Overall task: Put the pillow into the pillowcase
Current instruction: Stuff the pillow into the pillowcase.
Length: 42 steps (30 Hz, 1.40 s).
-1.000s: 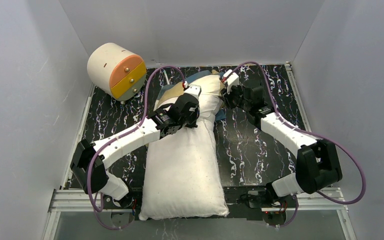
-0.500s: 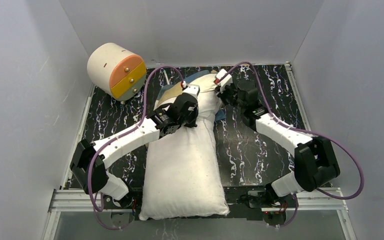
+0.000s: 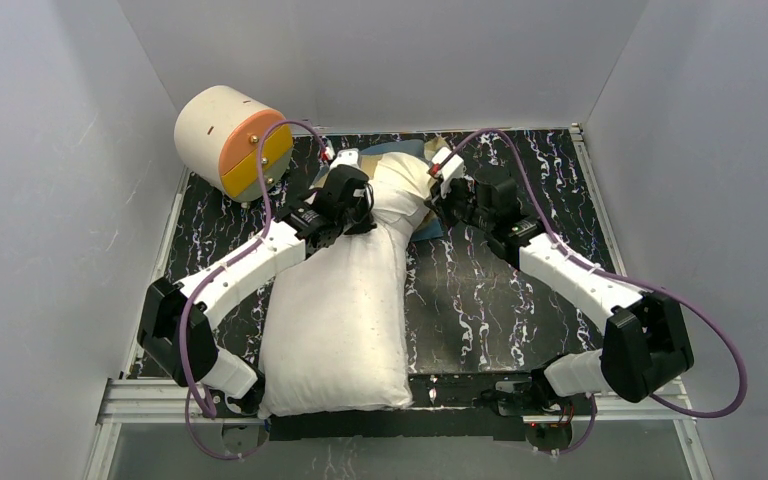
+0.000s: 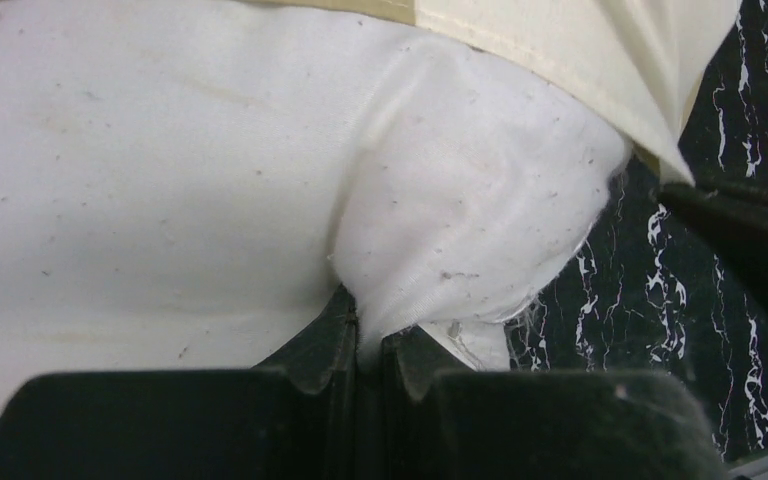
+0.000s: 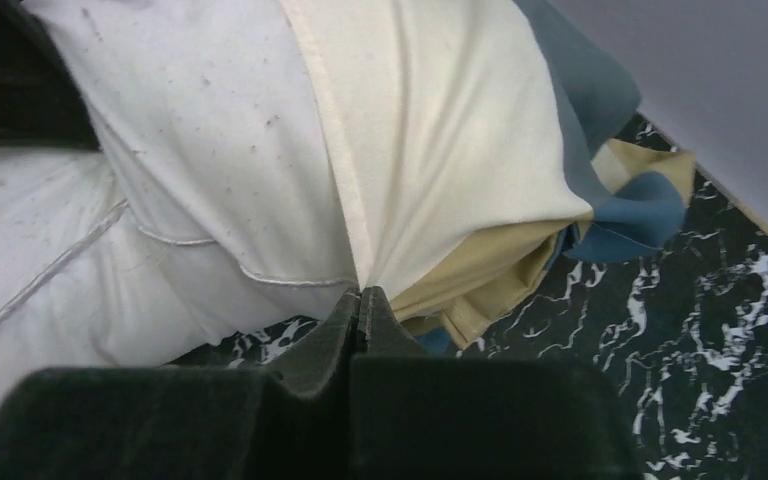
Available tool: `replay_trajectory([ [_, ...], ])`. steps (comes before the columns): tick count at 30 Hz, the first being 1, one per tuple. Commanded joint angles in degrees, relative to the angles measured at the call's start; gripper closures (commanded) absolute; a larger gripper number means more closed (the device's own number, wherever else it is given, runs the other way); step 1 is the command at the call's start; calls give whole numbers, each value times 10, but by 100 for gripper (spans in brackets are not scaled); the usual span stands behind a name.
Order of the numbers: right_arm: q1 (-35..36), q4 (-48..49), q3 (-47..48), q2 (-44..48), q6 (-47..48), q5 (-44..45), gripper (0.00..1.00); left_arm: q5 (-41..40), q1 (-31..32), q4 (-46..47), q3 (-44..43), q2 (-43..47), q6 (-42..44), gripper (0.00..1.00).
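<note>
Remote session: I am working both arms at the far end of the pillow [image 3: 335, 310], which is lying lengthwise on the black marbled counter [image 3: 500, 290], its near end reaching the arm bases. My left claw [image 4: 368, 335] is clenching a pinched fold of the pillow's white fabric on its far left side. My right claw [image 5: 360, 300] is clamping the cream hem of the pillowcase [image 5: 440, 150] at the pillow's far right side. The pillowcase is covering only the pillow's far tip, with its blue and tan panels bunching just beyond it. A cream-and-orange drum [image 3: 232, 140] is sitting to the pillow's far left.
</note>
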<state>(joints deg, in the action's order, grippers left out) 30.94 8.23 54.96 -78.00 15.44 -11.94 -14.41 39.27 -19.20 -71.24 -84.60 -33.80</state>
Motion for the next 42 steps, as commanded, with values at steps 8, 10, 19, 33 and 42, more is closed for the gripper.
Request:
replay_trajectory([
  [8, 47, -57, 40, 15, -155, -101, 99, -90, -24, 29, -12, 10, -57, 100],
  [10, 47, -16, 35, 16, -233, -90, 99, -91, -24, 33, -1, 18, -63, 100],
  [19, 71, -114, 189, -45, -371, -235, 99, -111, -24, 32, -8, 10, -73, 100],
  [33, 106, -127, 113, 15, -516, -241, 99, -127, -38, 2, -25, 21, -80, 100],
  [42, 153, -294, 243, -40, -425, -91, 99, -61, -59, 30, -48, 22, -125, 100],
])
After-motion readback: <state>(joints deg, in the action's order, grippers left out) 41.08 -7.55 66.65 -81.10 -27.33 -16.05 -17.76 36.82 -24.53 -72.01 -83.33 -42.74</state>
